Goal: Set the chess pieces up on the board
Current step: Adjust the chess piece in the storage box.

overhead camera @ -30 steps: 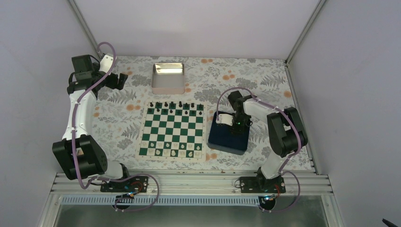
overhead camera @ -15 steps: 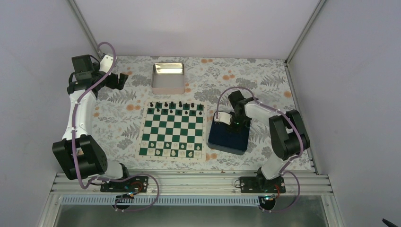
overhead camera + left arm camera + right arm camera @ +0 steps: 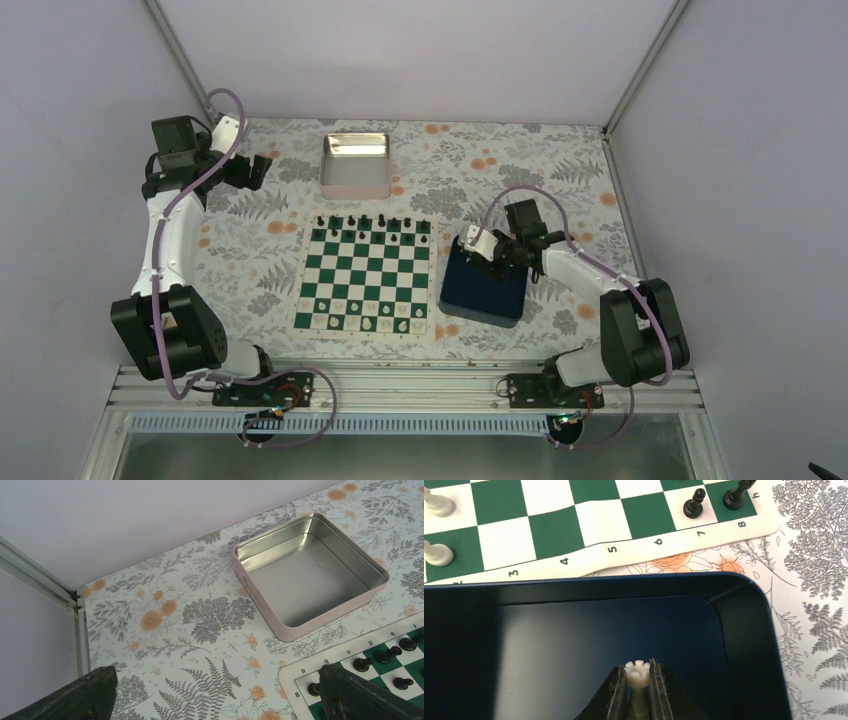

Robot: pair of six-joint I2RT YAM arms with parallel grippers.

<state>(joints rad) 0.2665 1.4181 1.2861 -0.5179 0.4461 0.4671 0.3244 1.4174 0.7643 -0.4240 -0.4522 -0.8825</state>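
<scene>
**Middle ranks lying bare**

Black pieces are lining the board's far edge and cream pieces are filling its near rows. The blue tray is flanking its right side, the right gripper hanging inside it pinching a cream rook; the tin is standing beyond.

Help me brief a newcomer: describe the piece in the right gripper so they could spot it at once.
Find the green-and-white chessboard mid-table, then the dark blue tray right of it. Over the tray, the right gripper pinches a small cream piece with a notched, castle-like top. It is the only cream piece in view off the board; the others stand on squares.
</scene>
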